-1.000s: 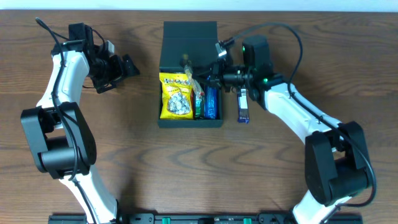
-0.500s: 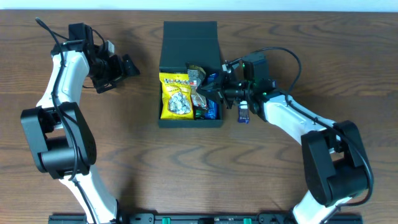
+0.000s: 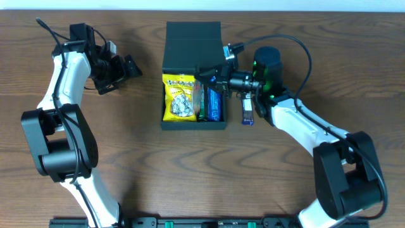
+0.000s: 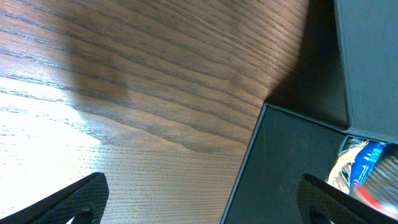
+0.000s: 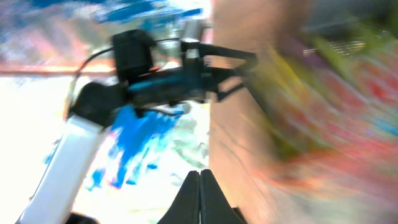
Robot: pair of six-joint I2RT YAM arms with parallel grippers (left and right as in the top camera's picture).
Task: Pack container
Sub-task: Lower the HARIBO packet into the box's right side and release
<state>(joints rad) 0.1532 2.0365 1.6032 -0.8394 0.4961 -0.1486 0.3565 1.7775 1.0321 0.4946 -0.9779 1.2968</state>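
The container [image 3: 169,121] is a dark box in the middle of the table, with its flap lid [image 3: 193,41] open at the back. It holds a yellow snack packet [image 3: 179,96], a green packet [image 3: 203,96] and a blue packet [image 3: 215,105]. My right gripper [image 3: 209,77] hovers over the box's back right part. In the blurred right wrist view its fingers [image 5: 200,184] are pressed together with nothing visible between them. My left gripper [image 3: 131,66] is open and empty, left of the box. The left wrist view [image 4: 199,208] shows the box wall [image 4: 280,168].
A small blue packet [image 3: 247,113] lies on the wood table just right of the container, under my right arm. The table's far edge runs along the top of the overhead view.
My right gripper carried a brownish packet over the box and then drew back towards the lid. The packet still hangs from the gripper. The left arm has not moved.
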